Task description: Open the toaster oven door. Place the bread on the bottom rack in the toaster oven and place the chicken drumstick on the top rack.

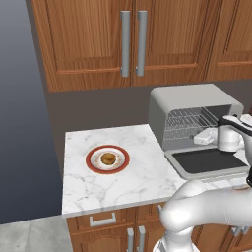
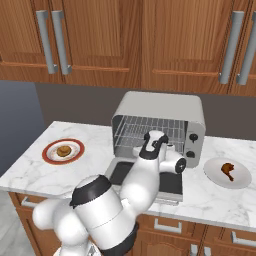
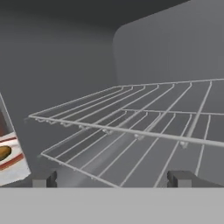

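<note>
- Fingers (image 3: pixel 112 179) spread wide, empty, touching nothing; tips poised at the mouth of the toaster oven (image 2: pixel 165 112), pointing into the cavity.
- Just ahead of the tips: the bottom rack (image 3: pixel 144 162) below and the top rack (image 3: pixel 144 109) above, both bare wire grids.
- Under the hand: the toaster oven door (image 1: pixel 206 161) folded down flat onto the bench (image 1: pixel 123 189), glass facing up; opening step looks done.
- Well off to the robot's left: the bread (image 1: pixel 108 159), resting on a red-rimmed plate (image 1: pixel 91 162) near the middle of that stretch of bench.
- On the other side of the oven: the chicken drumstick (image 2: pixel 228 170), lying on a pale plate (image 2: pixel 243 180).
- Likely next: pull back from the oven and swing left to the bun.
- Handling of the bun, by judgement: light, soft, easily crushed; best pinched across its widest part from above with a gentle squeeze, clear of the plate's rim.
- Handling of the drumstick, by judgement: light, firmer, rounded and perhaps slippery; best taken across the thick meaty part rather than the narrow end.
- Risk: low clearance between the two racks, so a flat, level entry needed for the bun.
</note>
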